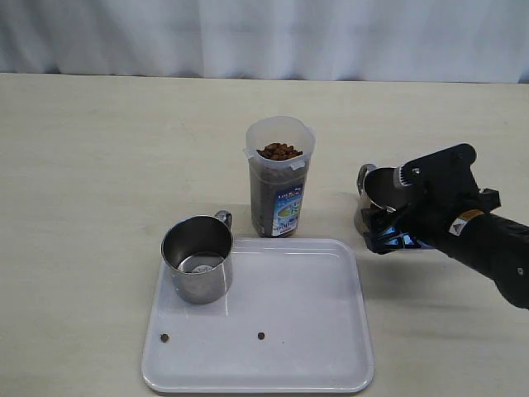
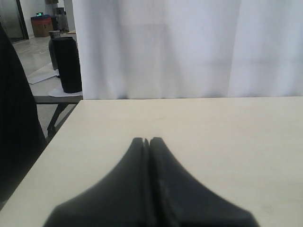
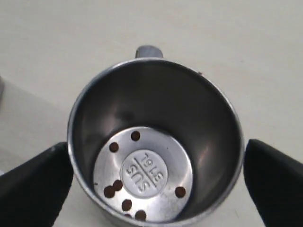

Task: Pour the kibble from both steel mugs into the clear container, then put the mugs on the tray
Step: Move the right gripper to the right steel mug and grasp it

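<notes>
Worktop (image 1: 99, 165) stretched wide left of and beyond the tray (image 1: 314, 331). Clear container (image 1: 279, 178), upright just beyond it, stood filled high with kibble (image 1: 279, 151). One steel mug (image 1: 197, 260) stood on the tray, handle far-right. Second mug (image 1: 376, 190), right of the tray, held few pellets (image 3: 113, 147); right fingers (image 3: 33, 184) spread wide either side. Left fingers (image 2: 137, 189) pressed together, empty.

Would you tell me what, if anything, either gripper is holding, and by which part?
Left gripper is shut on nothing. Right gripper straddles the sides of the steel mug; whether it grips cannot be told.
</notes>
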You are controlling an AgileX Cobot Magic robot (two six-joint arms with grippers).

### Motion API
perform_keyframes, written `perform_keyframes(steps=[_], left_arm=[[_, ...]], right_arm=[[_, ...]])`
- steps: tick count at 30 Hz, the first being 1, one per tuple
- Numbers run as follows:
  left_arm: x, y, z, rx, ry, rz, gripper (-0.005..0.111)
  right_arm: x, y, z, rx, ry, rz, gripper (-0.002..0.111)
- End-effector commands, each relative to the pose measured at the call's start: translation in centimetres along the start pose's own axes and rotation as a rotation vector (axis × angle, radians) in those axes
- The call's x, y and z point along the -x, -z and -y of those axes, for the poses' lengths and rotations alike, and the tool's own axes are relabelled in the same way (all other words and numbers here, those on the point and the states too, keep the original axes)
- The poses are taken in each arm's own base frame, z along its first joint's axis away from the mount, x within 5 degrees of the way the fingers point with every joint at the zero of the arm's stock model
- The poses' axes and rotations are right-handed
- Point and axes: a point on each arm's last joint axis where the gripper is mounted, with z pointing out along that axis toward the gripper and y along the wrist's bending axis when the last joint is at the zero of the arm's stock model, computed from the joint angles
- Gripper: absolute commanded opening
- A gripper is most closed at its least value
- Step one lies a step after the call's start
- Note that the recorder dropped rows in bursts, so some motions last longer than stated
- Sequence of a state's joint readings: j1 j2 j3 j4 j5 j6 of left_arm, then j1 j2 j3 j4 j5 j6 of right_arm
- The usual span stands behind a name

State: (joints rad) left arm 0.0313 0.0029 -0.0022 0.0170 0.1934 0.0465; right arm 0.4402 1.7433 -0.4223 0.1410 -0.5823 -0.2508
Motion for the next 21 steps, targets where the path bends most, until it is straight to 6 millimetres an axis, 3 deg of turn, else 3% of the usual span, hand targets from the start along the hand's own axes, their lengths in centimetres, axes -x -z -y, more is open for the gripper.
perform_keyframes(steps=[1, 7, 9, 11, 14, 21], left_arm=[[0.1, 0.0, 0.1, -0.009, 0.001, 0.014, 0.0], [0.0, 0.0, 0.1, -0.01, 0.001, 0.005, 0.0], [0.0, 0.0, 0.1, -0.01, 0.001, 0.005, 0.0], [0.0, 0.0, 0.1, -0.01, 0.001, 0.005, 0.0], [0.0, 0.0, 0.1, -0.01, 0.001, 0.005, 0.0], [0.0, 0.0, 0.1, -0.01, 0.001, 0.007, 0.0]], right_arm=[[0.4, -2.0, 0.0, -0.006, 0.021, 0.003, 0.109], [0.3, -3.2, -0.2, -0.003, 0.022, -0.014, 0.108], [0.2, -3.2, -0.2, -0.004, 0.021, -0.015, 0.1], [0.1, -3.2, 0.0, -0.018, -0.011, -0.031, 0.074], [0.1, -2.8, 0.0, -0.012, -0.03, -0.075, 0.009], [1.6, 0.9, -0.4, 0.023, -0.018, -0.03, 0.005]])
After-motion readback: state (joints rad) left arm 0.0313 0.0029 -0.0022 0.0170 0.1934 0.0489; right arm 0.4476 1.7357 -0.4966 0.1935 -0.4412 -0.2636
